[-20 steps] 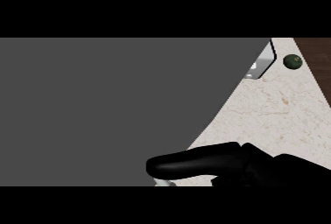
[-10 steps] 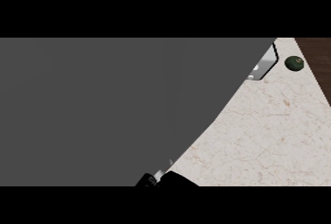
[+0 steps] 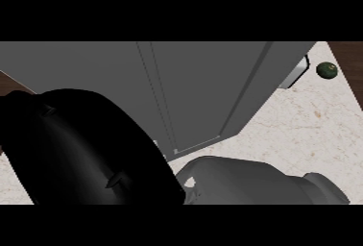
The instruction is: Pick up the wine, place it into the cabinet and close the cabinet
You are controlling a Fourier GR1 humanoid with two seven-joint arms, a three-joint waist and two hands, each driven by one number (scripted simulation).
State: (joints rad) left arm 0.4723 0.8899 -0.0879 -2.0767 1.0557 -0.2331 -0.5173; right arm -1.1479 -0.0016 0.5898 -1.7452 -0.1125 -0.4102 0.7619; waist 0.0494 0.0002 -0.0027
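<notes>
A small dark green round thing sits on the speckled counter (image 3: 305, 129) at the upper right, with no hand on it. The grey cabinet (image 3: 199, 86) fills the upper middle, and a flat silver thing with a black rim shows past its right edge beside the green thing. A big black mass at the lower left is my right hand (image 3: 85, 149), very close to the view and in front of the cabinet. It joins the grey forearm (image 3: 248, 182) along the lower edge. Its shape is too blurred together to read.
Bare speckled counter lies between the cabinet's right edge and the green thing. A dark brown strip (image 3: 351, 53) borders the counter at the top right. The black hand hides the counter and cabinet at the lower left.
The hand, only a sliver at the bottom edge half a second ago, now looms large at the lower left with the forearm beside it. The cabinet's panel lines now show. The green thing stays put.
</notes>
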